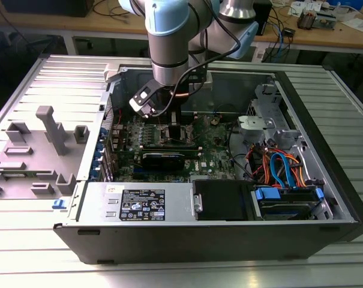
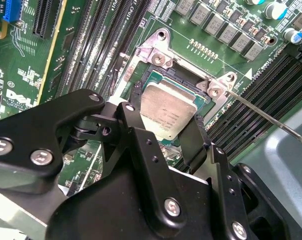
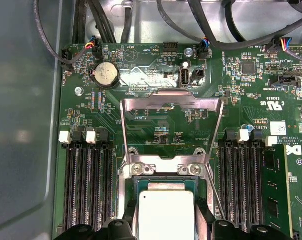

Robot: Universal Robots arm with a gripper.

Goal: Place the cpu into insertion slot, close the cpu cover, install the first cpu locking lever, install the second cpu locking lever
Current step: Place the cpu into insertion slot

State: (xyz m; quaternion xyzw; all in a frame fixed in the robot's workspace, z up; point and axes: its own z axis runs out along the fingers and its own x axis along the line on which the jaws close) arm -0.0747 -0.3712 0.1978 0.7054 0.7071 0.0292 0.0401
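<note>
In both wrist views the cpu (image 2: 166,111) (image 3: 165,212), a small square chip with a dull silver top, lies flat in the insertion slot (image 2: 158,79) (image 3: 163,181), whose dark rim shows around it. My gripper (image 2: 167,106) (image 3: 167,222) (image 1: 172,129) reaches down into the computer case. Its black fingers (image 2: 135,97) stand beside two opposite edges of the chip. The cpu cover (image 3: 170,102), a thin silver frame with a large cut-out, stands raised behind the socket. A thin wire locking lever (image 2: 260,107) (image 3: 214,195) sticks out unlatched beside the socket.
Long black memory slots (image 3: 86,190) (image 3: 240,185) flank the socket on both sides. A black expansion card (image 1: 163,159) lies close in front of the gripper. Cables (image 1: 277,168) and a drive bay (image 1: 289,198) fill the case at the exterior view's right. The case walls (image 1: 241,90) enclose the board.
</note>
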